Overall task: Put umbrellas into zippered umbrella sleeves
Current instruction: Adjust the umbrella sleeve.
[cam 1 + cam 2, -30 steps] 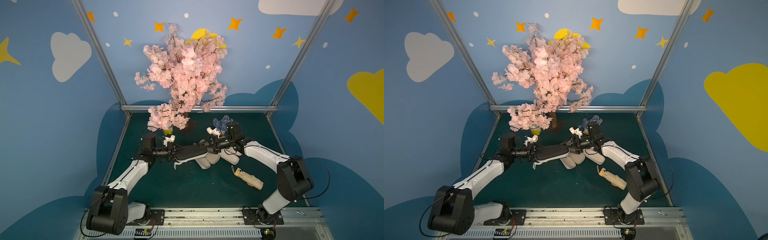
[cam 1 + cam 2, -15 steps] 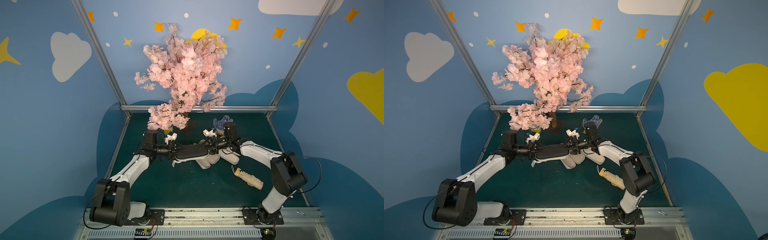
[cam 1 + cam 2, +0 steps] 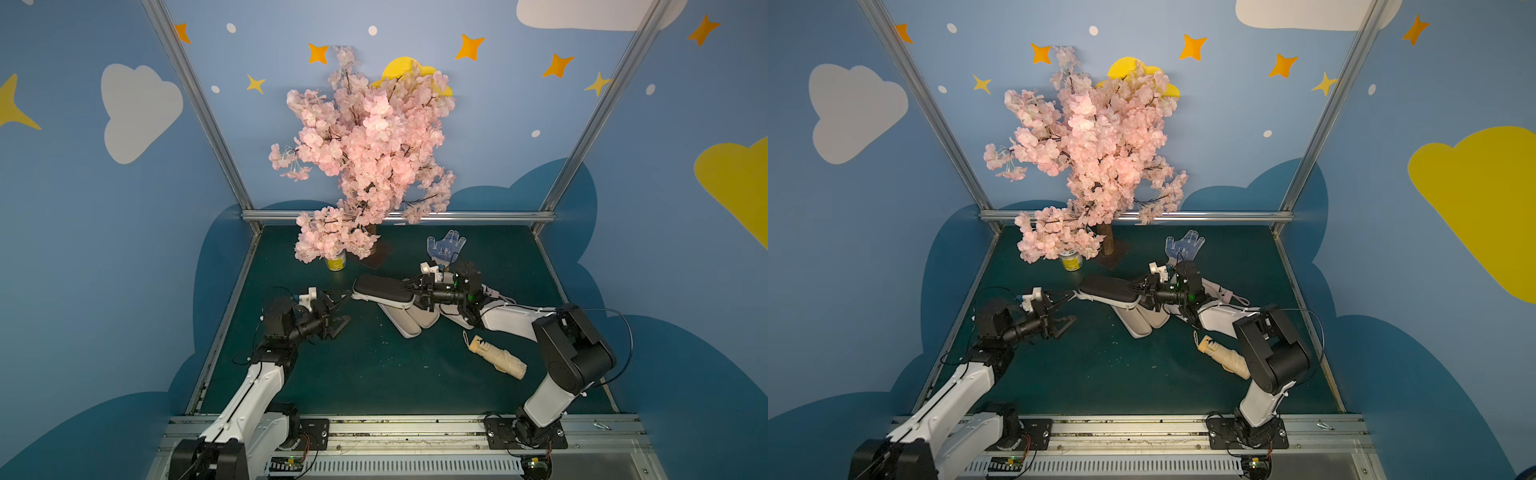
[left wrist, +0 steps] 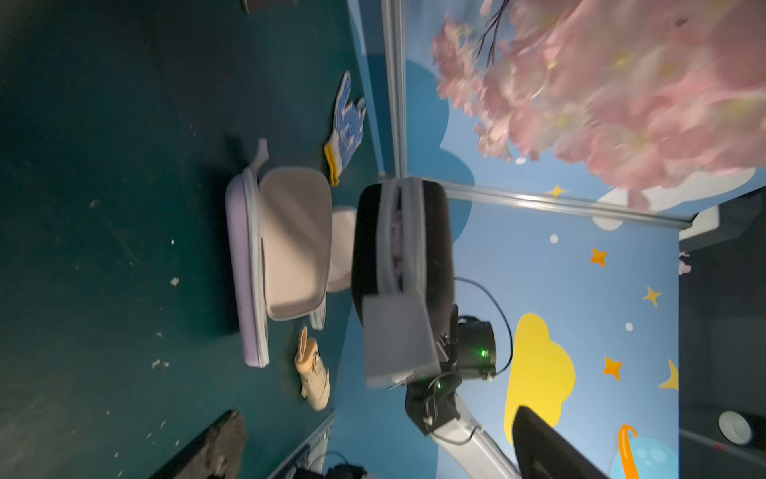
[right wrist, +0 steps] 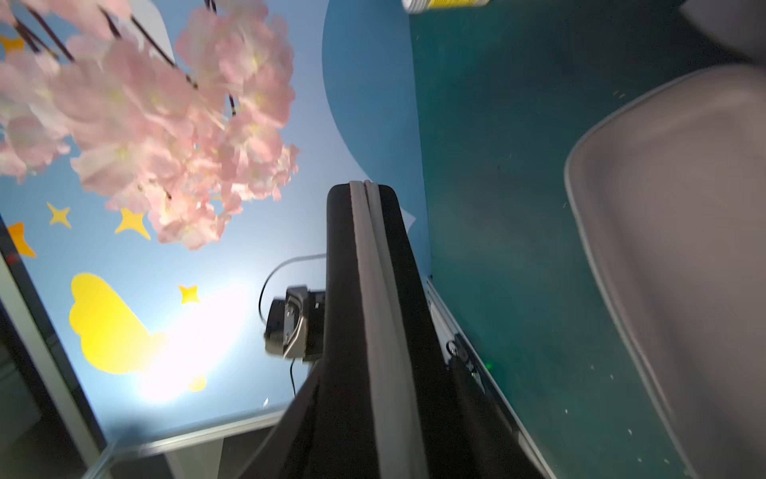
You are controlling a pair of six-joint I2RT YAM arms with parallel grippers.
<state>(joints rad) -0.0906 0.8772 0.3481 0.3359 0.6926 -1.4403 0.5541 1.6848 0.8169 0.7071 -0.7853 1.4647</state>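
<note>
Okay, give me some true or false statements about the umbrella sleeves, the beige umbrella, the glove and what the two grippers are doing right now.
1. The right gripper grips the black sleeve by one end. True.
2. The left gripper is clamped on the black sleeve. False: it is open and apart from it.
3. The beige umbrella lies on the table, outside any sleeve. True.
4. The lavender sleeve is zipped shut. False: it lies open.
5. The glove lies by the front rail. False: it lies at the table's far side.
</note>
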